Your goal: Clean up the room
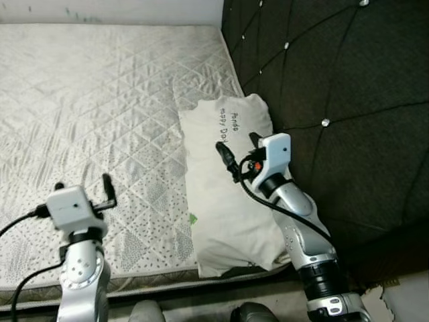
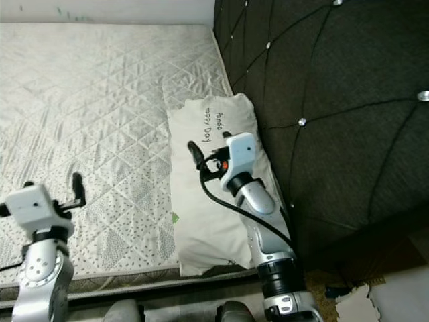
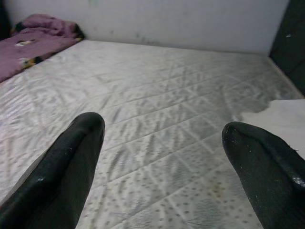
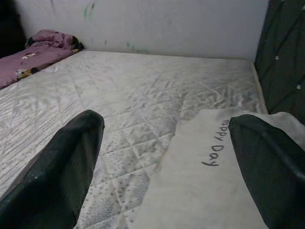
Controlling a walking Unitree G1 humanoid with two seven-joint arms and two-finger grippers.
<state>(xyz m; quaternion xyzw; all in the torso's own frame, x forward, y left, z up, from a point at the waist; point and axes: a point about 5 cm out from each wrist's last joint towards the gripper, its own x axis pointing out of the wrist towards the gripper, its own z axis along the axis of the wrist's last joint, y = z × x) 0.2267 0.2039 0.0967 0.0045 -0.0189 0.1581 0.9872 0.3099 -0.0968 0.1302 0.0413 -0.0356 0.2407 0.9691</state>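
A white pillow (image 1: 224,194) printed with "Panda Happy Day" lies flat on the quilted mattress (image 1: 100,100), tight against the dark tufted headboard (image 1: 335,87). My right gripper (image 1: 237,143) hovers open high above the pillow, nothing between its fingers (image 4: 62,167). My left gripper (image 1: 83,182) is open over the mattress near its front edge, well to the left of the pillow. A crumpled purple blanket (image 3: 33,40) lies at the far end of the bed.
The headboard rises along the bed's right side. A white wall (image 4: 143,24) runs behind the mattress. The dark bed frame and floor (image 2: 375,282) lie in front, with torn white paper (image 2: 352,302) at the lower right.
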